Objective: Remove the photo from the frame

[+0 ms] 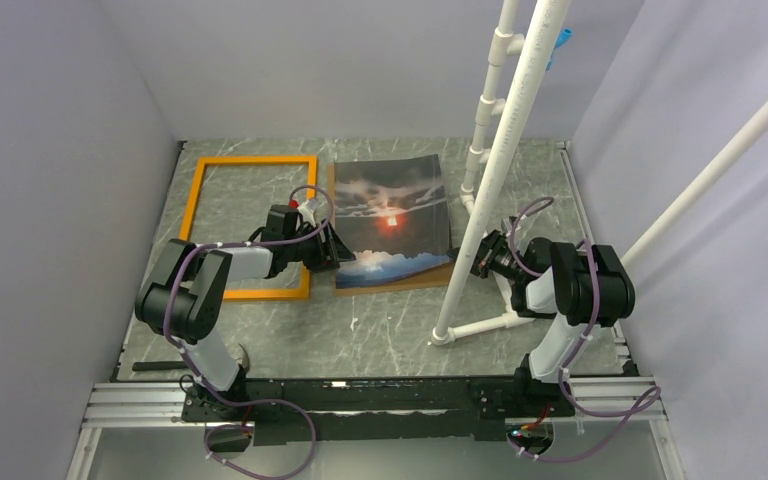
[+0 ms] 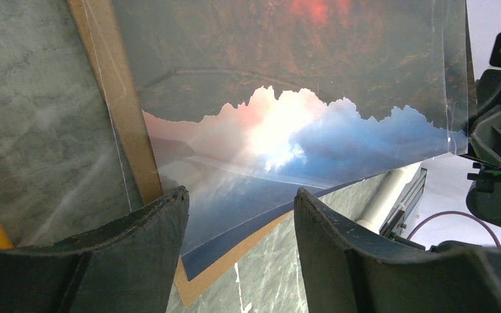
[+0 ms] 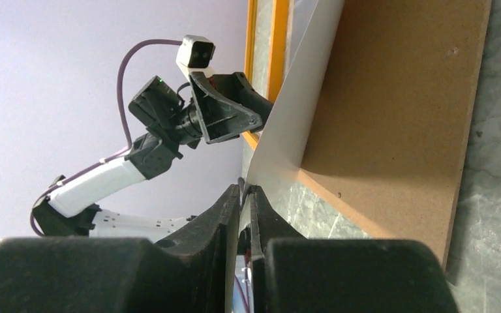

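Inspection finding: the frame [image 1: 198, 195] lies flat towards the far left corner of the table [image 1: 360, 340], with bare tabletop showing through its opening. The photo [image 1: 392, 215] is out of it, just beside the frame's right rail at the far middle of the table. It rests on a brown board [image 3: 391, 117], with its right side curled up off that board. The right gripper [image 3: 242, 192] has its fingers all but together, pinched on the photo's near right corner. The left gripper [image 2: 240, 195] hovers over the photo's near left corner with its fingers well apart, holding nothing. The removal looks essentially done; what remains is handling. Risks: the pinch covers only a small corner, so the sheet could slip free or crease where it bends. The raised edge is close to the white pipe stand [image 1: 505, 150] and could catch on it if lifted or swung. If the left gripper descends, its fingers could scuff the print or nudge the frame.
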You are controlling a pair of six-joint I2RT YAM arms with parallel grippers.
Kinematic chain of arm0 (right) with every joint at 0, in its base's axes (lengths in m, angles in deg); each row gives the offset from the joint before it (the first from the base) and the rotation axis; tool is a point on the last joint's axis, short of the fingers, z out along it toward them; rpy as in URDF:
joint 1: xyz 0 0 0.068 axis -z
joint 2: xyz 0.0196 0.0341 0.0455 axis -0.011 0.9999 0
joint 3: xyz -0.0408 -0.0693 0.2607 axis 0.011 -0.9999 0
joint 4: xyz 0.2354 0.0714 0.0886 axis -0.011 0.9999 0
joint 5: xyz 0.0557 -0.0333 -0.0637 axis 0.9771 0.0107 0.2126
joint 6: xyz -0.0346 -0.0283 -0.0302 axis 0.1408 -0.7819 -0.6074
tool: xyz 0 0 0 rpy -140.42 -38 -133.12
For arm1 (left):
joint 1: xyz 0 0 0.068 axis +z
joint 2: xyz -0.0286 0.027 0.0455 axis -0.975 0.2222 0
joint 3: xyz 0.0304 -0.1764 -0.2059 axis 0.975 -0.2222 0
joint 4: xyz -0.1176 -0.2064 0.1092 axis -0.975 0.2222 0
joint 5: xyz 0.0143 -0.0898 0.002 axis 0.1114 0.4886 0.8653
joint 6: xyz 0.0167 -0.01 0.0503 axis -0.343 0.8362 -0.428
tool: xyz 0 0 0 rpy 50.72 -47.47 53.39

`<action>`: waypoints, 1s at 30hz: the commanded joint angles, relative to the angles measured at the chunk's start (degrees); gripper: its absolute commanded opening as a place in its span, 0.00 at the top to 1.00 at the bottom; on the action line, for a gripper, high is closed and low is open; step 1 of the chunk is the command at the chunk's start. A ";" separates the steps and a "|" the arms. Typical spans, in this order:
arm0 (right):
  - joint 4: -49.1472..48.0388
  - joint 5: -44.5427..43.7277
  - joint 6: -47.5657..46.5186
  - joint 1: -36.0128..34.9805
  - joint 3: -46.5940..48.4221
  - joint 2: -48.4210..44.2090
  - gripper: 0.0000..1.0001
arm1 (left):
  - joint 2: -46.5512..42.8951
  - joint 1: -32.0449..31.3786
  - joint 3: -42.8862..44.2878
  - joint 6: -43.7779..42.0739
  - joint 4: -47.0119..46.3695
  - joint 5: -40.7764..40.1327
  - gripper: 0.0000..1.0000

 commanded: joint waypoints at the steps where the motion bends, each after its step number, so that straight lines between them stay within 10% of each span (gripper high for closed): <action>1: 5.80 -0.03 -6.79 -0.12 0.33 -3.44 0.86 | 2.62 -0.10 -2.07 -1.84 6.60 -4.13 0.33; 30: 9.74 -2.26 -6.87 1.59 1.03 -3.44 0.88 | 2.96 -0.10 -1.94 -2.53 7.19 -4.44 0.33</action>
